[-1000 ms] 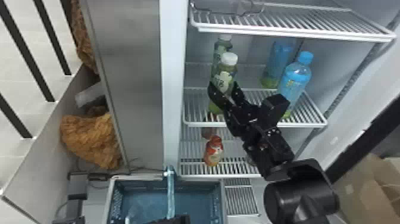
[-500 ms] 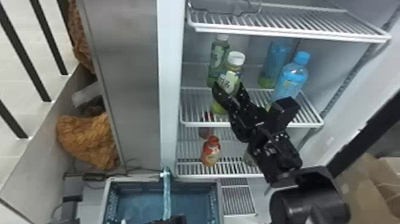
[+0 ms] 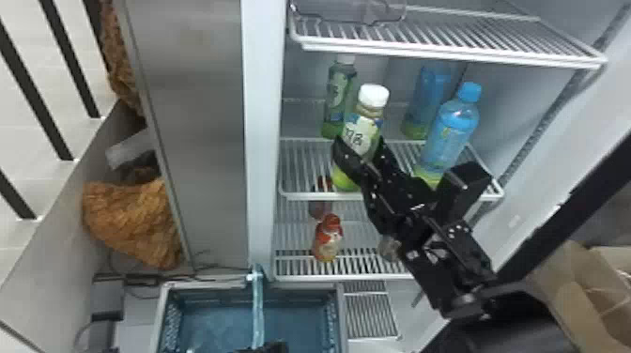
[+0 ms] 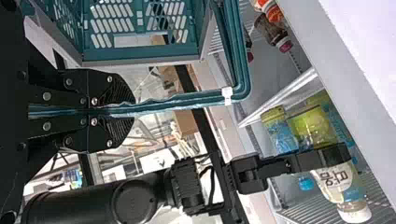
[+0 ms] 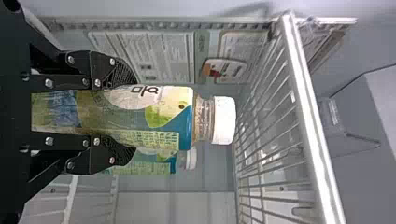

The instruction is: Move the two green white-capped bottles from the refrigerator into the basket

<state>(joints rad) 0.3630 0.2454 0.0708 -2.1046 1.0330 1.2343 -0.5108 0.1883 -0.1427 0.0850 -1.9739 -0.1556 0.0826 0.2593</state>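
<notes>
Left gripper [image 4: 128, 111] is closed on the handle [image 4: 187, 100] of the basket [image 3: 211, 285], which sits low, outside the fridge. Rear bottle [image 3: 339, 89] remains upright on the shelf [image 3: 305, 196]. Front bottle [image 3: 371, 115], pinched between the two fingers of the right gripper [image 3: 359, 141], has shifted away from the rear one, towards the shelf's front edge. Extraction appears under way; base clearance cannot be determined. Neither bottle is in the basket. Labels: rear, green with pale patch; front, pale with dark characters, not transcribed.
</notes>
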